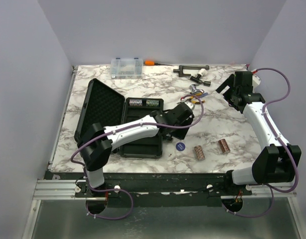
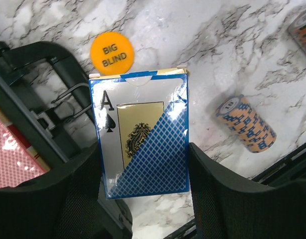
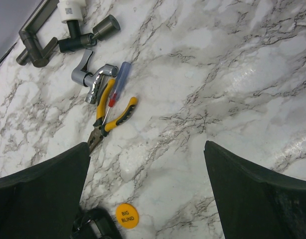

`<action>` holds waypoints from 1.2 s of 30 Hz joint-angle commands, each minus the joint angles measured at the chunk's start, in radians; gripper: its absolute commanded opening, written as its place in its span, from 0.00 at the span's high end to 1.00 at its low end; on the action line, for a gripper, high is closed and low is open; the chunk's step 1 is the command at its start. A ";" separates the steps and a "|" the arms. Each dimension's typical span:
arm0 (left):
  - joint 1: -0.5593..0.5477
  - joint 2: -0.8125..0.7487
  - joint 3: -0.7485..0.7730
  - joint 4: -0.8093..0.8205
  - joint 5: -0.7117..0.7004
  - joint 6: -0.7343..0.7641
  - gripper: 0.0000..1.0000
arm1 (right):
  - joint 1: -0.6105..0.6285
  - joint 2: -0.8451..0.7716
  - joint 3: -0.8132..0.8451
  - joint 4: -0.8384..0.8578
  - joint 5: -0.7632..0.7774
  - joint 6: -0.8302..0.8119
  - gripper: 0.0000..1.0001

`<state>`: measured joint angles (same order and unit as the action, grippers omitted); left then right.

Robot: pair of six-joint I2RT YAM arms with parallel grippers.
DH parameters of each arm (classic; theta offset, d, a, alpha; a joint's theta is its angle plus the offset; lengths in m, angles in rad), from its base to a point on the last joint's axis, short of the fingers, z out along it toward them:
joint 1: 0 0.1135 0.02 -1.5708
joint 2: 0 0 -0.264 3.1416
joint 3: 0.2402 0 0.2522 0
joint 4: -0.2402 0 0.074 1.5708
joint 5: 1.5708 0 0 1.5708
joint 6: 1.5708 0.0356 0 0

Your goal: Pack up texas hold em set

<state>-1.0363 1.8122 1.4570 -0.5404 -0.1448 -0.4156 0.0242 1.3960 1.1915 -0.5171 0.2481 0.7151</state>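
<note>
Blue card deck (image 2: 143,134): sat clamped in your left gripper (image 2: 143,149), just beside the open case (image 1: 100,107). Step, likely: carrying it in. Next, you needed to square it over a foam slot. Right gripper (image 3: 145,164): jaws wide apart, empty.

Left claw (image 2: 143,167) clamps the blue deck (image 2: 143,124); right claw (image 3: 147,147) gapes wide.

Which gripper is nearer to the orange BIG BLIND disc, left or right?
Left. The left gripper, holding the blue card deck, sits just short of the orange BIG BLIND disc; the right gripper hangs open farther off, to its right.
</note>
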 commanded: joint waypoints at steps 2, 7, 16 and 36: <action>-0.001 -0.143 -0.086 0.027 -0.100 -0.022 0.63 | -0.004 -0.003 -0.009 0.011 -0.006 0.005 0.00; 0.016 -0.224 -0.170 0.023 -0.158 -0.028 0.63 | -0.004 0.001 -0.009 0.012 -0.018 0.004 0.00; 0.071 -0.374 -0.283 0.010 -0.199 -0.005 0.63 | -0.004 0.009 -0.012 0.024 -0.049 0.003 0.00; 0.367 -0.585 -0.539 -0.042 -0.374 0.008 0.63 | -0.004 0.014 -0.030 0.039 -0.107 -0.004 0.00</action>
<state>-0.6945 1.2484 0.9104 -0.5861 -0.4423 -0.4175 0.0242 1.4025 1.1782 -0.4923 0.1680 0.7143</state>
